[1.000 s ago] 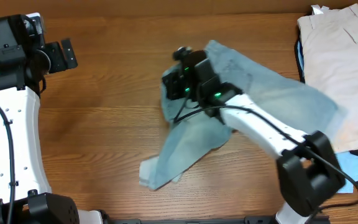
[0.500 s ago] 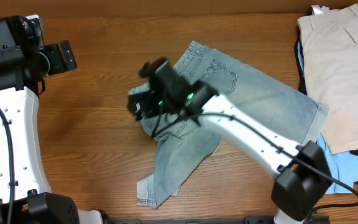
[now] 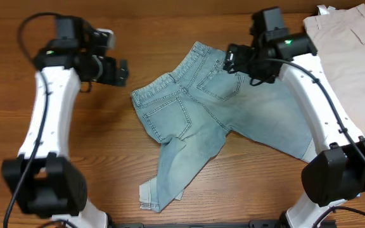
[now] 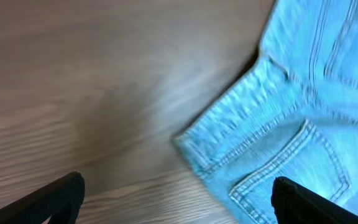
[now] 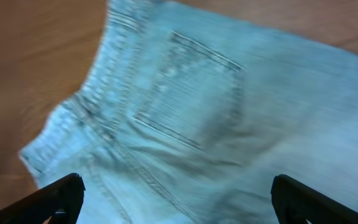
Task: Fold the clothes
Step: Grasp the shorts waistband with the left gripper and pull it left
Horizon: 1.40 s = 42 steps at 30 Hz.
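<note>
Awaiting its first fold: one pair of faded light-blue denim jeans (image 3: pixel 201 120), lying spread out, seat side up, at the middle of the brown wooden surface (image 3: pixel 75 145)

Progress: judged early; garment opened and roughly flattened, no fold made; bringing the legs together and all folding over remain

Condition: waistband (image 3: pixel 163 82) toward the far left, its corner lying flat on the wood in the left wrist view; two stitched back pockets (image 3: pixel 179 114) facing up; legs splayed apart, one running toward the near edge with its stitched hem (image 3: pixel 149 197) rumpled and partly turned over, the other running right under the right arm; some creasing at the crotch

Left fingers (image 3: pixel 116 71): spread wide, holding nothing, above bare wood just beside the waistband corner

Right fingers (image 3: pixel 232 60): spread wide, holding nothing, above the far pocket and waistband; they do not touch the cloth

Adjacent: folded beige trousers (image 3: pixel 347 63) at the far right, apart from the task
</note>
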Available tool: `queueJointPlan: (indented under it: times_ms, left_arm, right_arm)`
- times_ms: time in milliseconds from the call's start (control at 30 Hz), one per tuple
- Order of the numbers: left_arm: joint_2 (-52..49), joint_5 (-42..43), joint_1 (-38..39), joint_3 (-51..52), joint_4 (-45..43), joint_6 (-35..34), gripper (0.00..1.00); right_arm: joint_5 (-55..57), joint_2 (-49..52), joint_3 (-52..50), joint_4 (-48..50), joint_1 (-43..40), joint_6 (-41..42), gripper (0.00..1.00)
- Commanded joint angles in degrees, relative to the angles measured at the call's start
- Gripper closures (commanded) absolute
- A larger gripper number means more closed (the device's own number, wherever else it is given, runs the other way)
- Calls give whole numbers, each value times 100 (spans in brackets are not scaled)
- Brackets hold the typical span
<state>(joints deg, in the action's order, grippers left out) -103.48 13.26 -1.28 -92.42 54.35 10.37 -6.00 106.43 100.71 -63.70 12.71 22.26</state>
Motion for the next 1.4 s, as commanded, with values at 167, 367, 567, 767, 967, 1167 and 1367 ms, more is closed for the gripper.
queueJointPlan:
  times_ms: [167, 367, 567, 767, 967, 1167, 1367]
  left_arm:
    - [-1010, -20, 684, -107, 153, 350, 4]
    - [-1335, -323, 942, -107, 175, 398, 5]
    - [-1580, -468, 966, -105, 175, 225, 7]
    - [-1823, -479, 968, -103, 286, 162, 13]
    - [-1980, -490, 968, -96, 299, 138, 21]
    - [-1998, -466, 968, -96, 264, -37, 34]
    - [-1998, -466, 968, -96, 267, -186, 62]
  right_arm:
    - [-4, -162, -708, 83, -57, -275, 0]
    - [-4, -162, -986, 186, -57, -278, 1]
    - [-4, -157, -1075, 184, -57, -278, 9]
    - [-2, -157, -1075, 190, -42, -278, 11]
    - [-4, -157, -1075, 188, -42, -278, 13]
    - [-4, -157, -1075, 208, -42, -275, 20]
    - [-4, -157, -1075, 214, -42, -275, 23]
